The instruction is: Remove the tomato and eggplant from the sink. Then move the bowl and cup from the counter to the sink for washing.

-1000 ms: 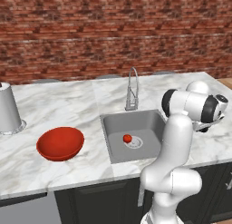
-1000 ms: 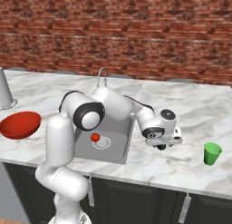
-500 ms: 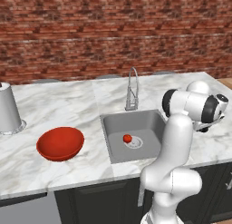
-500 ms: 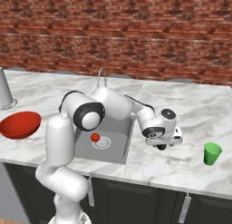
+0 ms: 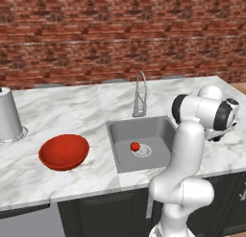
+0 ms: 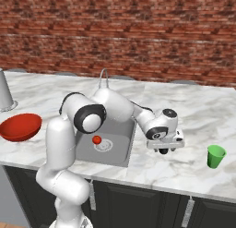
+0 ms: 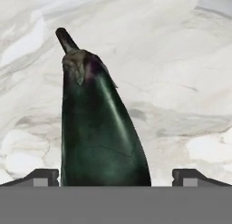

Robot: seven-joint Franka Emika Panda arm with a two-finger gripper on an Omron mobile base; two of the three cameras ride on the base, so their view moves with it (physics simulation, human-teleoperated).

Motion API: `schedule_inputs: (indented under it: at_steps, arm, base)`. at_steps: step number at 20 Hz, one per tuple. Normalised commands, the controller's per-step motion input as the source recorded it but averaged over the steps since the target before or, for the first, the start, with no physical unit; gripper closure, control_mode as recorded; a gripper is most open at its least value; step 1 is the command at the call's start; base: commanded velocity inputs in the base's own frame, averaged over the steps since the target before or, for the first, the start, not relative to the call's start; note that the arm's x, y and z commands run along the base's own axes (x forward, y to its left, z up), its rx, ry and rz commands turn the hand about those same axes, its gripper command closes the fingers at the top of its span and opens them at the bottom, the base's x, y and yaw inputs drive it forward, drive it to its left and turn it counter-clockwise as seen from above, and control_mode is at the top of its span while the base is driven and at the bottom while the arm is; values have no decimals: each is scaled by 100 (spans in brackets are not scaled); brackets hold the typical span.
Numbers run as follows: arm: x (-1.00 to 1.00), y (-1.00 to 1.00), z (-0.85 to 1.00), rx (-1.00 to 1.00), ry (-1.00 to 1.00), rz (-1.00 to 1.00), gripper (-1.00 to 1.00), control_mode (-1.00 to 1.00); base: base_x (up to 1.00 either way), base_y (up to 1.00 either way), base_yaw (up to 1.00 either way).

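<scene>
In the hand view the dark purple eggplant (image 7: 99,132) lies on the white marble counter (image 7: 181,82), stem end pointing away. It sits between the fingertips of my gripper (image 7: 115,175), which stand wide apart, with a clear gap on the right side. The gripper (image 6: 163,149) hangs low over the counter just right of the sink (image 6: 122,148). The small red tomato (image 5: 135,146) rests in the sink (image 5: 144,123) beside the drain. The red bowl (image 5: 64,152) sits on the counter left of the sink. The green cup (image 6: 215,156) stands on the counter right of my gripper.
A thin curved faucet (image 5: 140,92) rises behind the sink. A grey metal canister (image 5: 9,115) stands at the counter's far left. A brick wall closes the back. The counter's front edge runs close to the gripper and the cup.
</scene>
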Motion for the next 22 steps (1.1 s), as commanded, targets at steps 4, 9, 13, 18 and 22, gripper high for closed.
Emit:
schedule_inputs:
  at_steps: [4,9,13,18,22]
  arm:
    - [-3,11,2,5,13,0,-100,-100]
    - [0,10,3,8,15,2,-100,-100]
    - [0,6,2,5,10,4,-100,-100]
    - [-3,0,12,0,0,0,-100,-100]
    - [-6,0,16,0,-1,0,-100,-100]
  base:
    - [0,0,0]
    - [0,0,0]
    - [0,0,0]
    - [0,0,0]
    - [0,0,0]
